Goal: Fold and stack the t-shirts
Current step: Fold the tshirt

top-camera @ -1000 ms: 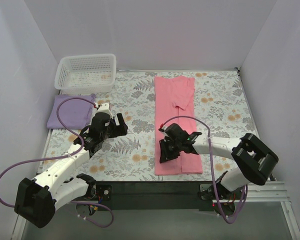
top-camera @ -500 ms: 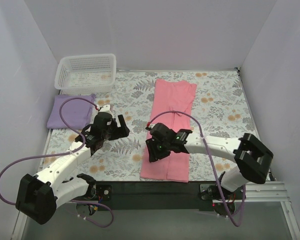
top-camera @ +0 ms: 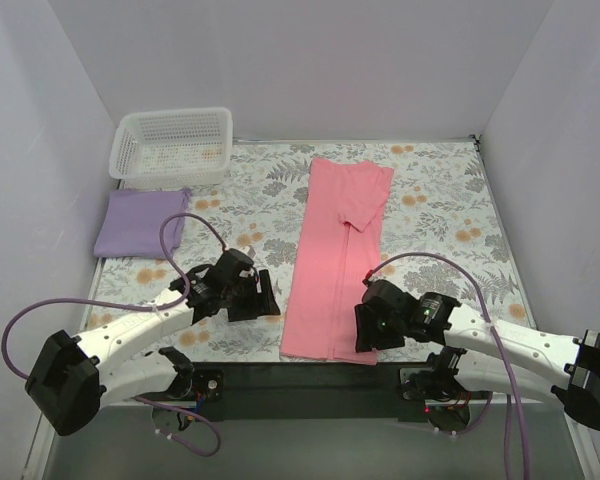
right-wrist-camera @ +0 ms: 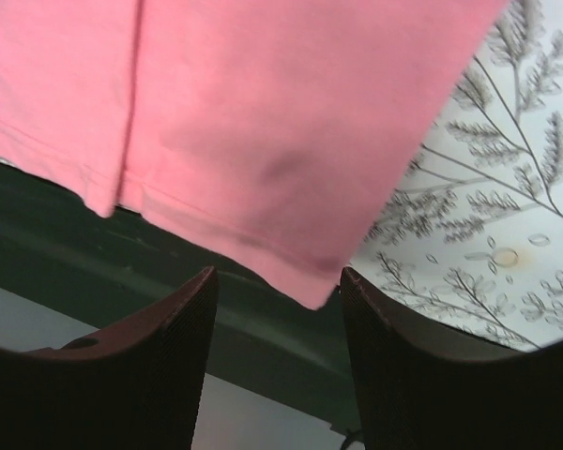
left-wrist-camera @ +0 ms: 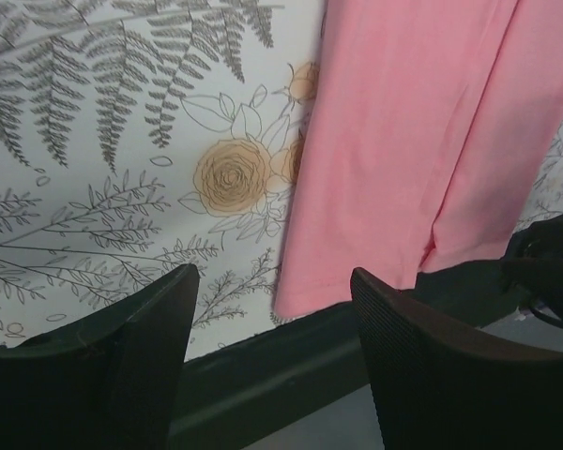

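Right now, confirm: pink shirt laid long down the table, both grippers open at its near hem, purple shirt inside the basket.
Wrong on one point: the purple shirt lies on the tablecloth in front of the basket, not inside it; the top view shows it. The pink shirt, left gripper and right gripper are as stated.

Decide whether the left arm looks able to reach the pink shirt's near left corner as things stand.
Probably yes. The left gripper is open beside that corner of the pink shirt, with only tablecloth between them. The right gripper sits at the other near corner, out of the way.
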Motion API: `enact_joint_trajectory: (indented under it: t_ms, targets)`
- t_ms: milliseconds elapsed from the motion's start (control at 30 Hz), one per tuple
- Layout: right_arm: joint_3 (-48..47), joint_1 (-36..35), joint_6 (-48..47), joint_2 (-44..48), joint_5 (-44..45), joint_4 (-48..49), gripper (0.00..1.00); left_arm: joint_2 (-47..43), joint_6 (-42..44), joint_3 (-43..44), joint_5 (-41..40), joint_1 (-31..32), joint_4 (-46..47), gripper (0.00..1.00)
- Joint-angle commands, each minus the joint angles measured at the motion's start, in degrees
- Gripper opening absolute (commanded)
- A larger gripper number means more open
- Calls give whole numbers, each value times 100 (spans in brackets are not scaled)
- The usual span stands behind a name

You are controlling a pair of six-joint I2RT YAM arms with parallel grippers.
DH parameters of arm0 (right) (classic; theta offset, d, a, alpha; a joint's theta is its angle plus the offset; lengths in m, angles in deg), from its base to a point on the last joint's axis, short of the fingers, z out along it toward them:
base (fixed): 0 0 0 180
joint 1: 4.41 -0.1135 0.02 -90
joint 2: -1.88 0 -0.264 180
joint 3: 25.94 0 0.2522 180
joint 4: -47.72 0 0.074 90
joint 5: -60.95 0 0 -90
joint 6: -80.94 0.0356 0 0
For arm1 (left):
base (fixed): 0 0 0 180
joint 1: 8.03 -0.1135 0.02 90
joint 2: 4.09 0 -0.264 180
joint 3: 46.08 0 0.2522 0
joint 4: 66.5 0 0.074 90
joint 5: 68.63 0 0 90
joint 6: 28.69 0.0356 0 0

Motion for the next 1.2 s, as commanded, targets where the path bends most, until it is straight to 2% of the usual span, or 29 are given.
enact_joint_trajectory:
  t_ms: [0,167,333,600,900,1167]
  targets:
    - [62,18,480,282,301,-592,62,75,-441,4,14,310,-207,64]
    - [290,35,622,476,363,-672,62,548,-686,109,-127,801,-181,63]
    - [413,53,622,379,407,-461,55,901,-757,267,-391,1066,-242,59]
    - [764,53,595,37,91,145,49,1252,-889,496,-541,1462,-304,53]
    - [1028,53,665,203,-243,243,36,1516,-1117,593,-558,1919,-435,49]
    - [1222,62,771,441,-261,243,26,1639,-1206,619,-804,2016,-523,48]
